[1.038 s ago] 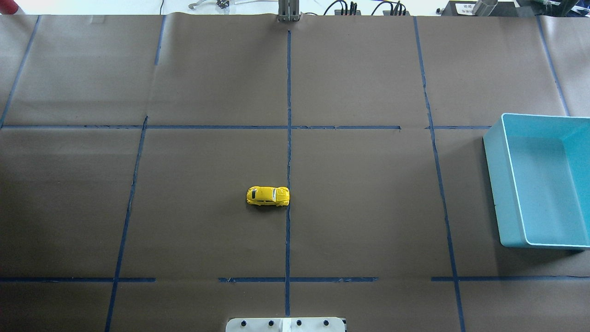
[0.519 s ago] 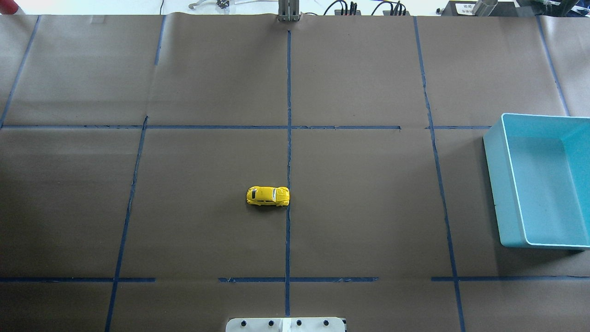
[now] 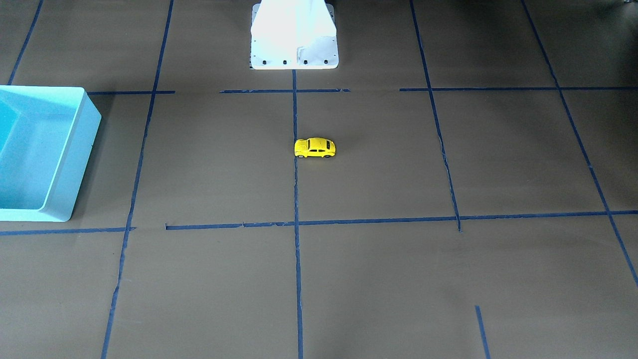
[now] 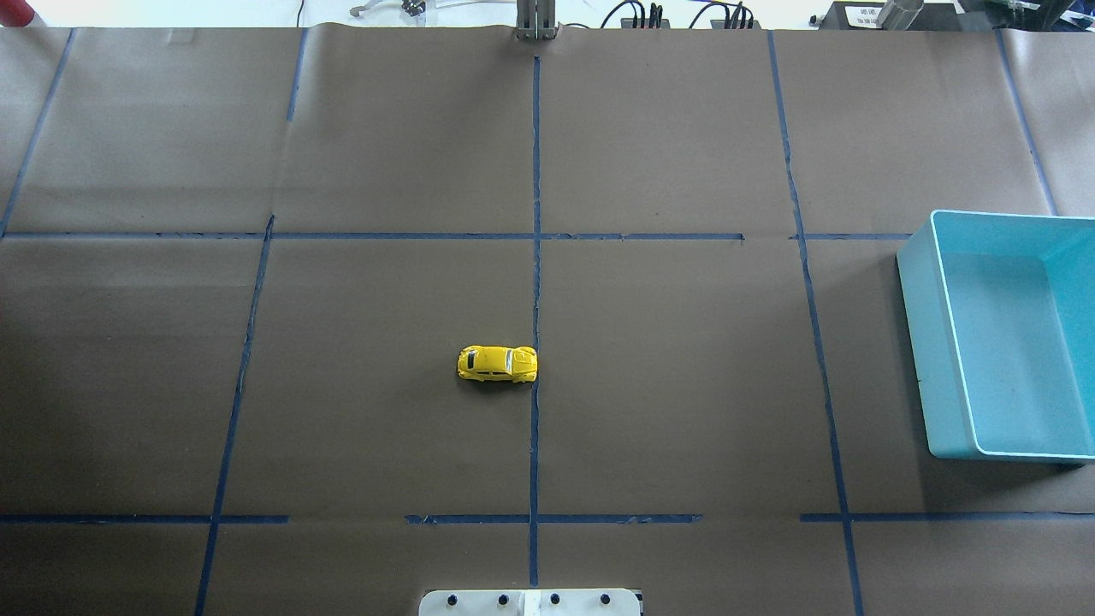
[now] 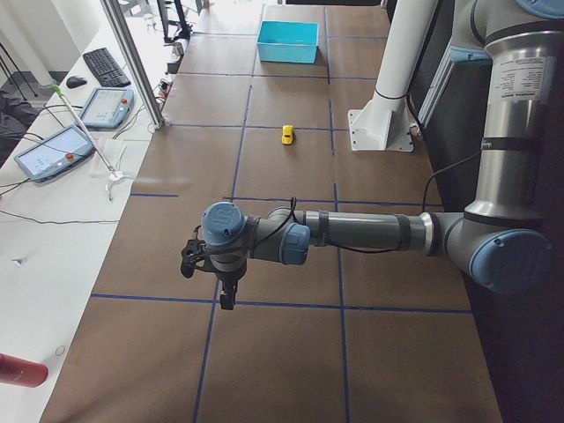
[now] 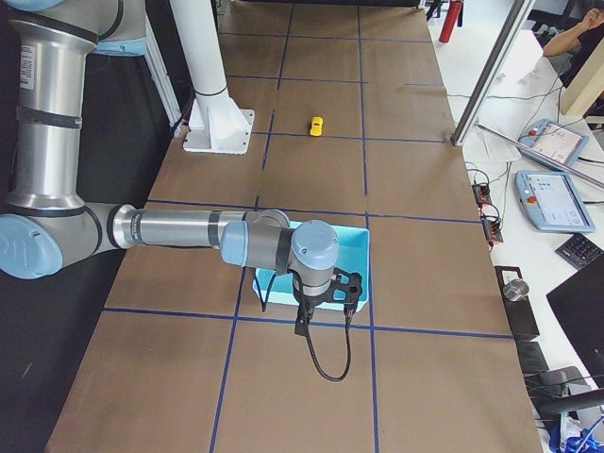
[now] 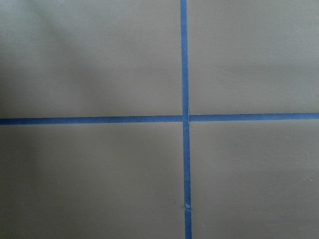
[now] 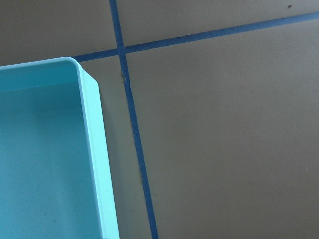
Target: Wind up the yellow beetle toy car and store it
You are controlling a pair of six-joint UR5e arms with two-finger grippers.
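You have everything left: the yellow beetle toy car (image 4: 497, 364) sits untouched outside the teal bin (image 4: 928, 342), and I cannot tell how wide the left gripper (image 5: 227, 297) or right gripper (image 6: 302, 326) is.

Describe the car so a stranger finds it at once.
Start at the brown table and find the blue tape line running out from the robot's white base. The car sits against it, on the robot's left. It is the only yellow thing, far smaller than the teal bin.
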